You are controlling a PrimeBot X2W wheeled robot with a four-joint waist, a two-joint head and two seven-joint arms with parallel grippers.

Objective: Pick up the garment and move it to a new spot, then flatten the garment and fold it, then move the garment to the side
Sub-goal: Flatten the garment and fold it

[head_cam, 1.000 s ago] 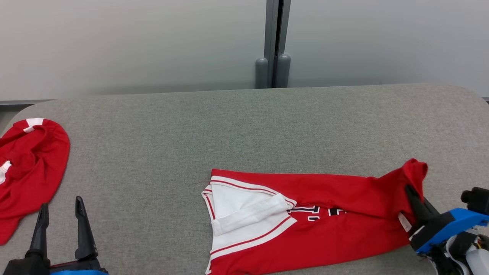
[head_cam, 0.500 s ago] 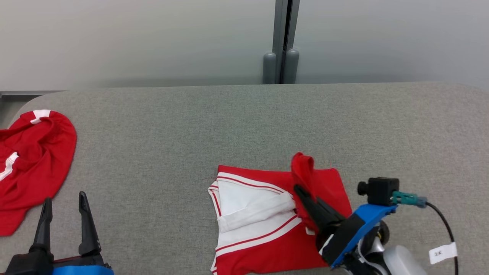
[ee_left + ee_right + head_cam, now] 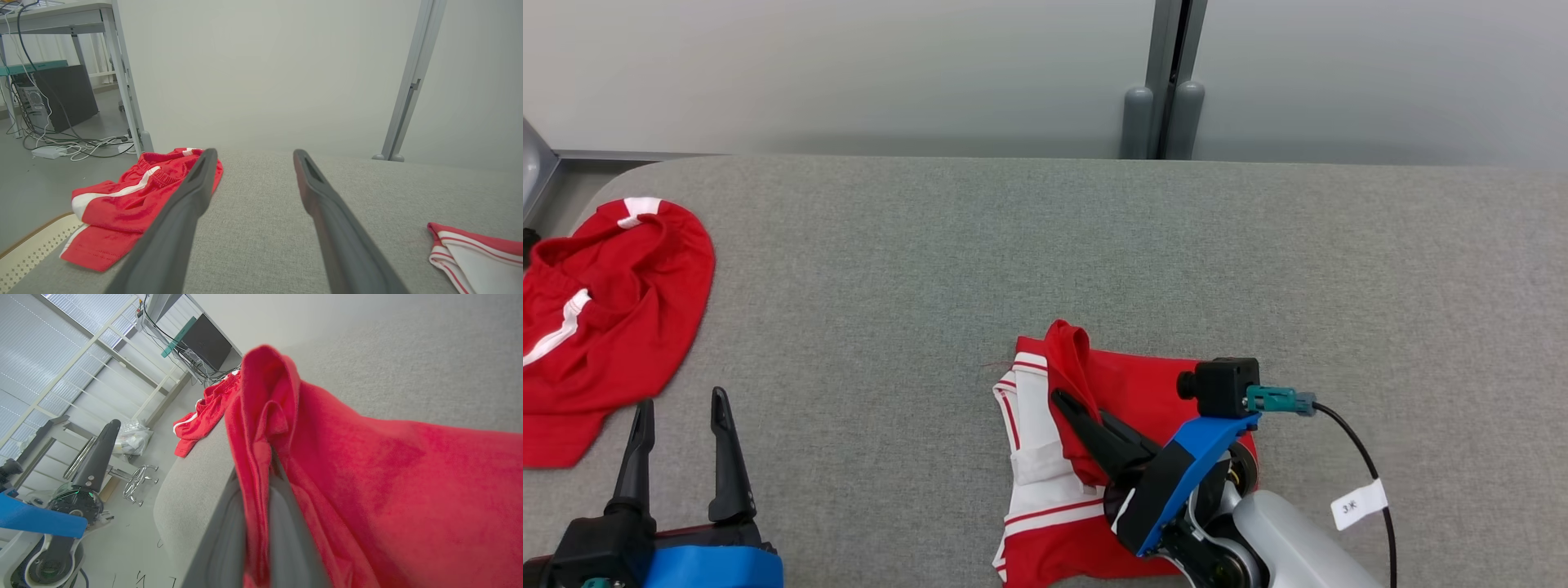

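One garment (image 3: 1143, 392): red with a white panel and red stripes, lying near the front edge of the worktop (image 3: 931, 261), a little right of the middle.
Garment shape: partly doubled over. The white striped panel faces the worktop's left end, and red cloth covers the rest.
Right end effector (image 3: 1058, 398): its dark fingers are pressed together, pinching a bunched red edge of the garment. It reaches in from the front edge and points toward the back left.
Lifted edge: a red fold stands up above the pinch, raised off the worktop over the boundary between the red cloth and the white panel. In the right wrist view, red cloth drapes over and around the fingers and hides their tips.
Left end effector (image 3: 682, 400): its fingers are spread wide and hold nothing. It sits near the front left corner, above bare grey surface.
Second red cloth (image 3: 613, 310): crumpled, with white stripes, at the left end of the worktop, well apart from the garment. Part of it hangs over the left edge.
Worktop surface: grey woven fabric with rounded corners.
Cable (image 3: 1364, 465): black, with a white tag (image 3: 1356, 505), running from the camera on the right wrist.
Behind the back edge: a pale wall with a grey upright post (image 3: 1168, 82).
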